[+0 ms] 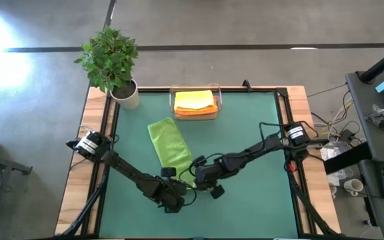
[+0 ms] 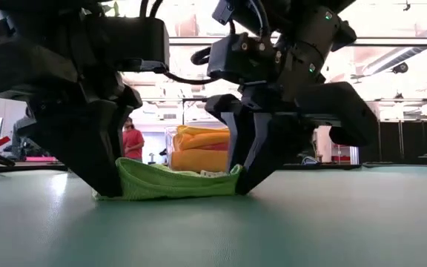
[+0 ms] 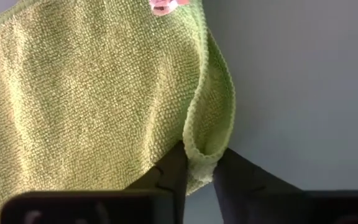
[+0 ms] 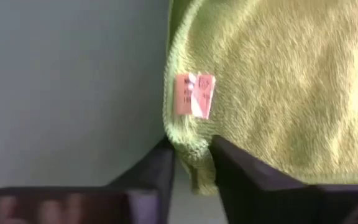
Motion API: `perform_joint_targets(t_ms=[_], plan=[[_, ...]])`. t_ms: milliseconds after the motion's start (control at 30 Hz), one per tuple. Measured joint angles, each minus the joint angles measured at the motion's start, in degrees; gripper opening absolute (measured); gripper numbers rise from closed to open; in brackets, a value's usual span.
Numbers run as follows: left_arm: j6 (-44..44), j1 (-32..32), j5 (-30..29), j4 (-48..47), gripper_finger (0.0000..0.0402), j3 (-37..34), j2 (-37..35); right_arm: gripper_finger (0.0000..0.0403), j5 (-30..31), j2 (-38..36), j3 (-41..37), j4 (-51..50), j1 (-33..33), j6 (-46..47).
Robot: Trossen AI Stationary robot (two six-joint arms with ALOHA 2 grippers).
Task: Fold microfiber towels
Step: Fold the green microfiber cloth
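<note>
Since the green towel point(image 1: 170, 148) is soft, light and limp, lying as a long strip on the mat point(image 1: 245, 133) in front of the tray point(image 1: 220, 101) of folded towels point(image 1: 195, 103), we take it by its two near corners. Our left gripper point(image 3: 199, 171) pinches one corner, our right gripper point(image 4: 194, 163) the tagged one, and we judge it will sag between them

A towel point(image 1: 170, 148) is spread on the table mat point(image 1: 245, 127) near its middle, running toward the front edge. Its two front corners are flanked by the left gripper point(image 1: 175, 195) and the right gripper point(image 1: 209, 187). A tray point(image 1: 220, 100) holding stacked towels point(image 1: 195, 101) is set at the back edge. A potted plant point(image 1: 112, 63) is placed at the back left corner.
</note>
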Motion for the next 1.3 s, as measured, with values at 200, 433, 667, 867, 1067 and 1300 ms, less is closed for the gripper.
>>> perform_joint_targets(t_ms=[200, 433, 667, 867, 1067, 1300], plan=[[0.0, 0.0, 0.0, 0.5, 0.0008, 0.0, 0.0, 0.0016, -1.2, -0.7, 0.5, -2.8, -0.8, 2.7], [-1.3, -0.3, 2.3, 0.6, 0.0003, 1.9, -1.2, 0.0010, -2.8, -0.8, 7.5, -15.0, -0.6, 9.6], [-4.8, -0.7, 10.8, 0.6, 0.0003, 4.1, -5.2, 0.0009, -7.1, -0.9, 16.8, -26.7, -0.1, 18.8], [-9.3, -2.0, 14.2, 0.4, 0.0003, 7.4, -8.3, 0.0009, -8.4, -0.9, 23.6, -32.8, 1.8, 24.2], [-15.5, -4.2, 14.2, -0.7, 0.0001, 10.8, -9.4, 0.0009, -8.1, -0.9, 29.2, -37.5, 4.7, 27.0], [-18.6, -5.5, 11.0, -8.9, 0.0001, 11.9, -9.4, 0.0009, -1.3, -1.0, 31.9, -37.5, 6.2, 26.3]])
